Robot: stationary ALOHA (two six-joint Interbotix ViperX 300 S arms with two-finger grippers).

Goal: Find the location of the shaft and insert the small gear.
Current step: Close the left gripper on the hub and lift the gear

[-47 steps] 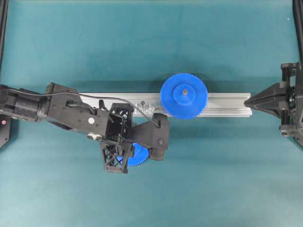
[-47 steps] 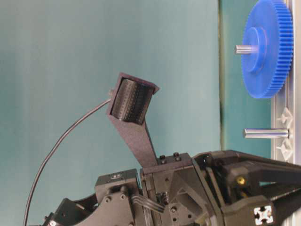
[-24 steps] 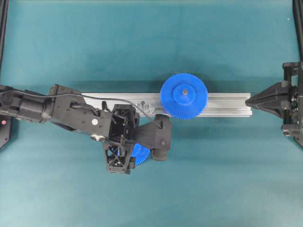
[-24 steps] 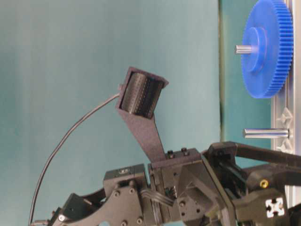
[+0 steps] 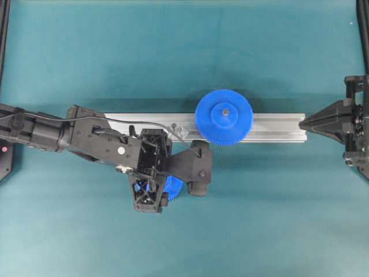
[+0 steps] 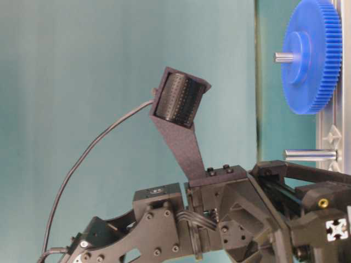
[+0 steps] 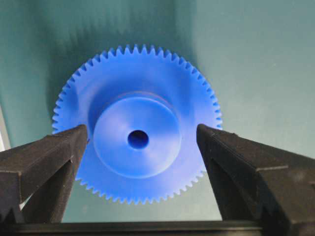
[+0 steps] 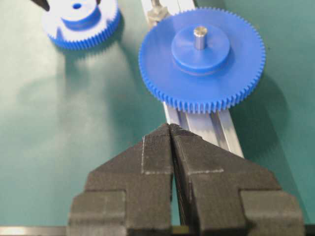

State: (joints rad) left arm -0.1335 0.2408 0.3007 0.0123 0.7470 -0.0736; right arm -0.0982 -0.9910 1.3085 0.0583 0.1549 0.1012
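Teal table [image 5: 259,202]: left gripper [image 7: 140,142] jaws wide, straddling small gear [image 7: 137,152].

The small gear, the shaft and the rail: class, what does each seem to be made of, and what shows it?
Small gear: probably moulded plastic; uniform blue, soft matte sheen.
Shaft: looks like bare metal; silvery grey with bright highlights.
Rail: likely aluminium; pale silver, lengthwise grooves.

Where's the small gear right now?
In the overhead view the small gear lies flat on the teal mat, left of centre, just below the aluminium rail. It sits between the open fingers of the left gripper, mostly hidden beneath that arm.
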